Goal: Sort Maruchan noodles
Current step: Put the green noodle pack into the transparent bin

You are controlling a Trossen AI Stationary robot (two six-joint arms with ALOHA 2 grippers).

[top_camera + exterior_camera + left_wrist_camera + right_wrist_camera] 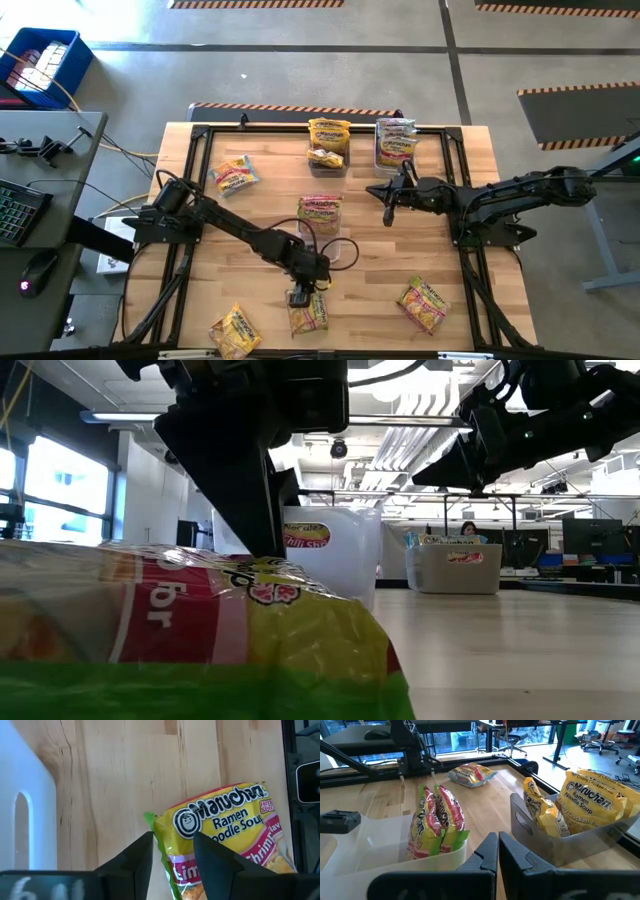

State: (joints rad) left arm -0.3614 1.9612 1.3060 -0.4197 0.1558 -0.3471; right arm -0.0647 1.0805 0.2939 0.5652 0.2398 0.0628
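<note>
Closest in the low view, a red-and-green packet fills the foreground on the worktop, with the left hand's dark body coming down just behind it; two clear bins stand farther back, one near the middle and one to its right, both with packets inside; the right arm hangs above them.

High view: the left hand sits at the near edge of the worktop, over the top end of that packet; other packets lie loose, one at the near left corner, one at the near right, one at the far left; a middle bin holds more; two far bins hold packets too; the right hand hovers near the rightmost far bin.

Left wrist view: the left hand has its fingers narrowly apart astride the packet's crinkled end, not visibly clamped.

Right wrist view: the right hand is closed with nothing in it, between a bin of red packets and a bin of yellow ones.
</note>
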